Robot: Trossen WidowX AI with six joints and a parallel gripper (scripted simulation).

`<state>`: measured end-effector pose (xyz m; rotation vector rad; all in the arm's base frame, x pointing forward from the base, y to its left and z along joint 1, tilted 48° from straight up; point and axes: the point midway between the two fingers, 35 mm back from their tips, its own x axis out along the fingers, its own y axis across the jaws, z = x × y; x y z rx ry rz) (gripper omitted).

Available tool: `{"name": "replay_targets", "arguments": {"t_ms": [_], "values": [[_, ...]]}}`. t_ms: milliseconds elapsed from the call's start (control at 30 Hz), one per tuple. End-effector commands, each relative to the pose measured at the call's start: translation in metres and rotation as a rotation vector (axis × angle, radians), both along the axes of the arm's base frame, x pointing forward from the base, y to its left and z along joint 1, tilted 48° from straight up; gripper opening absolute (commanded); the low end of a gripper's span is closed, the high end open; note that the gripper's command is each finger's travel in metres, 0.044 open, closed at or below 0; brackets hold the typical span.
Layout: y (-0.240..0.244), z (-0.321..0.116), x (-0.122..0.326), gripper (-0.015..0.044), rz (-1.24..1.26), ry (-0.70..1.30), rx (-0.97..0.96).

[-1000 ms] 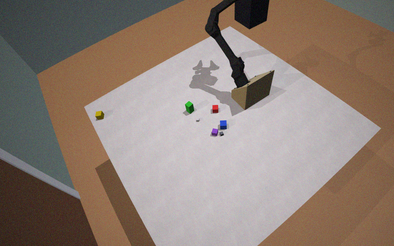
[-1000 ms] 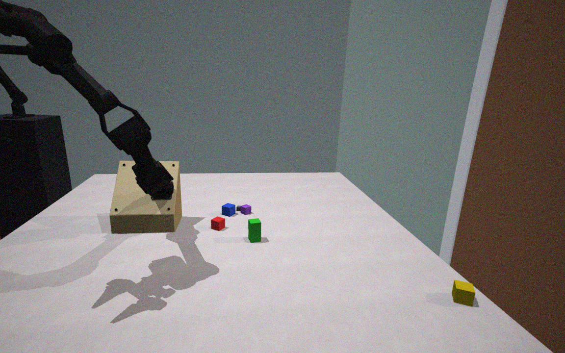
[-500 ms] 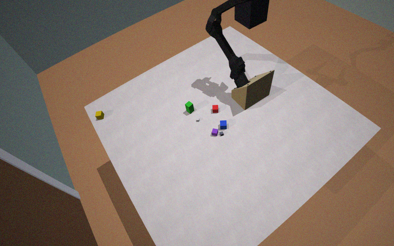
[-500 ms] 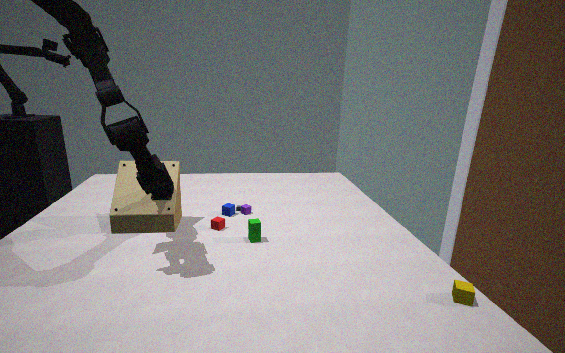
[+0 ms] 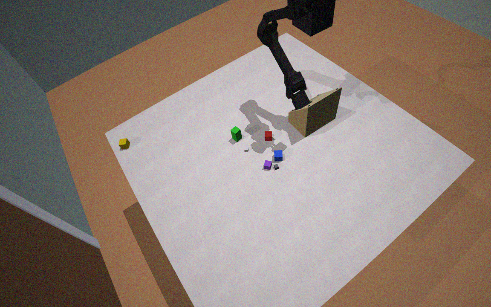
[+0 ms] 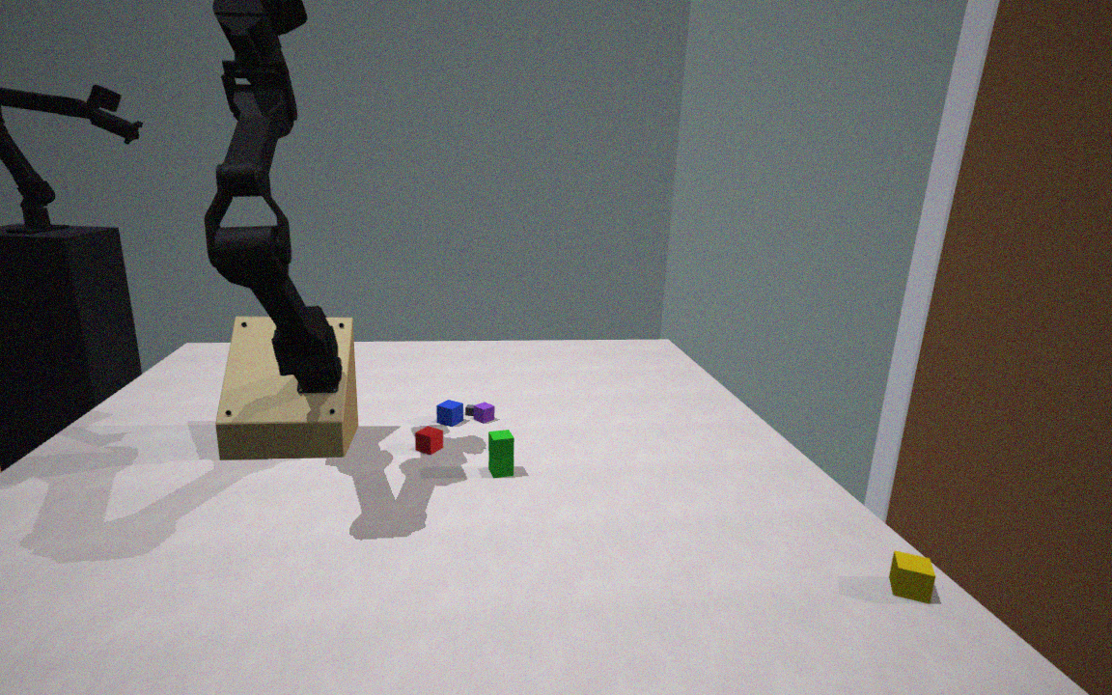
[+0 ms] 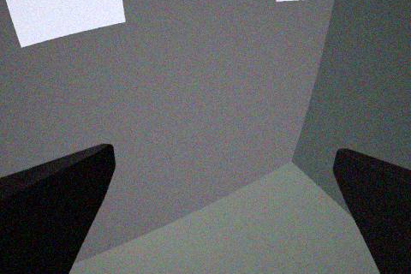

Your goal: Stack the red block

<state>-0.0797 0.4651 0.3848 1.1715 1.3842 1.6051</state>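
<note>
Red block beside green tower, apart.

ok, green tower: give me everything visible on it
The green tower is a plain bright-green upright block, taller than wide, with flat faces and no seam or markings that can be made out. It stands square on the white mat, casting a small shadow. Nothing touches it: the red block sits apart beside it toward the tan wedge base, and the blue block and purple block lie farther behind. Its top is bare.
</note>
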Motion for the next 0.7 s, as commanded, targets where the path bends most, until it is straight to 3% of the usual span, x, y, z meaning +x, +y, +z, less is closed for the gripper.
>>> {"name": "replay_targets", "arguments": {"t_ms": [0, 300, 667], "values": [[0.014, -0.054, 0.056, 0.044, -0.177, -0.026, -0.174], [-0.011, -0.169, 0.187, 0.044, -0.567, -0.08, -0.585], [-0.131, -0.29, 0.3, 0.044, -0.94, -0.125, -1.15]]}}
